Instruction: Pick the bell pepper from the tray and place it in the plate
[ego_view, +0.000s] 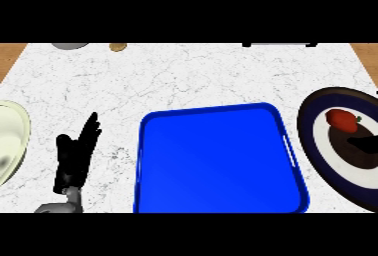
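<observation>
Your left hand rests near the worktop's front-left part with its black fingers straight and pointing away from you, holding nothing and touching none of the task's things; a bit of its grey forearm shows at the front edge. Your right hand shows, if at all, only as a black shape over the inner part of the plate at the view's right edge, and you cannot tell whether it is open or closed. Just beside that shape, apart from it, the small red bell pepper with its green stem lies on the round plate with a dark blue rim and white ring, which sits at the worktop's right edge. The bright blue rectangular tray with rounded corners and a raised lip lies between the two hands at the front middle of the worktop, and no pepper shows on it. Judged from this, the pick and the placing are done; all that seems left for you is to bring the right arm clear of the plate. The white, grey-veined marble worktop also carries a pale cream dish cut off at its left edge, and at the far-left corner a grey round thing and a small tan one, both too cropped to name. Brown wood shows beyond both far corners.
</observation>
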